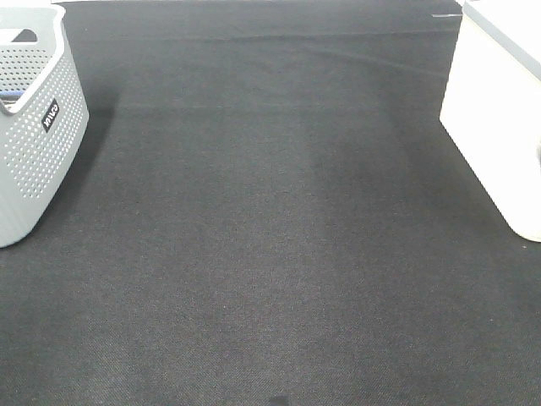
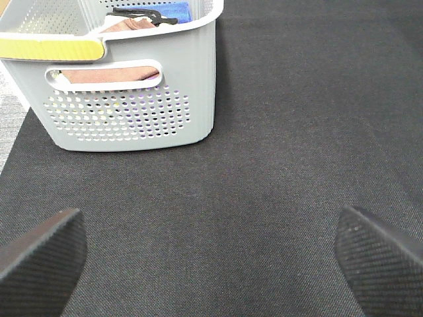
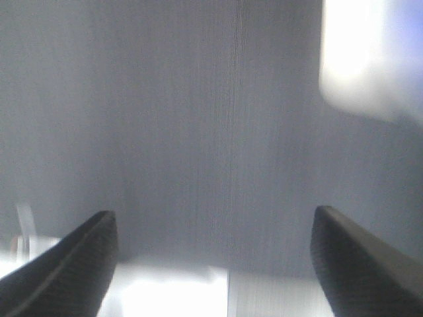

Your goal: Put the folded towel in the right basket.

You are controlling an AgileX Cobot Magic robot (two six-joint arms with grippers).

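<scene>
Our left gripper [image 2: 210,246] hangs well above the black mat [image 1: 270,254], its two fingers [image 2: 46,257] spread wide with nothing between them; the right gripper [image 3: 213,241] is likewise spread and bare, though its view is blurred; neither arm shows in the high view.

Just ahead of the left gripper stands the grey basket [image 2: 132,125], perforated, at the left edge of the mat; through its handle slot we see a pinkish-brown cloth, with similar cloth showing at the rim; a blue item [image 2: 173,10] and a black strap [image 2: 142,14] lie further in; a yellow strip [image 2: 49,47] runs along one part of the rim.

The white basket [image 1: 494,127] stands well apart at the right edge of the mat, near the right gripper; its inside is hidden from us; no towel lies on the mat between the two baskets.

We judge the task to be at its end, with nothing grasped and the towel resting inside the white basket. No fetch is left to do; the arms need only stay clear of the baskets.
</scene>
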